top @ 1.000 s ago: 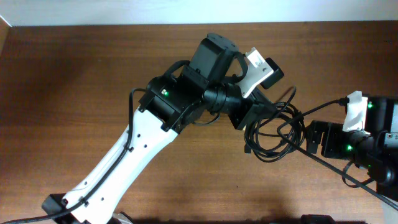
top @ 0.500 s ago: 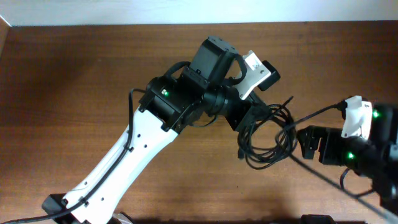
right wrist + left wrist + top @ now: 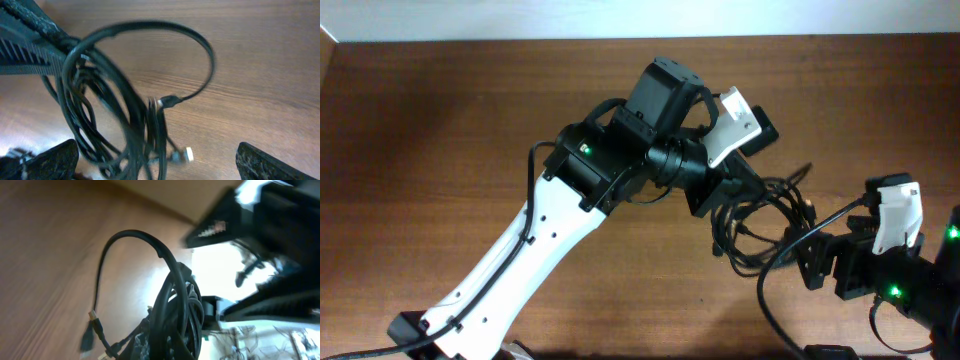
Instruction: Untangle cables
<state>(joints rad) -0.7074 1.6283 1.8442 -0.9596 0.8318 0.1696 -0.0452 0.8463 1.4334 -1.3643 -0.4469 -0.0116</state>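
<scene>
The cables (image 3: 760, 225) are a bundle of thin black loops hanging from my left gripper (image 3: 720, 198), which is shut on them and holds them above the wooden table (image 3: 440, 130). In the left wrist view the bundle (image 3: 175, 310) fills the lower middle, with a gold plug end (image 3: 92, 315) dangling at the left. My right gripper (image 3: 812, 262) is open just right of the bundle. In the right wrist view its fingers (image 3: 160, 165) stand wide apart, with the loops (image 3: 125, 100) and a pale plug (image 3: 189, 154) hanging between them.
The big white left arm (image 3: 520, 260) crosses the table from the front left. A thicker black wire (image 3: 770, 300) runs from the right arm toward the front edge. The pale wall edge (image 3: 520, 20) lies along the back.
My right arm has pulled toward the front of the table, its gripper now higher beside the bundle. The left gripper and the loops have shifted slightly toward the front.
</scene>
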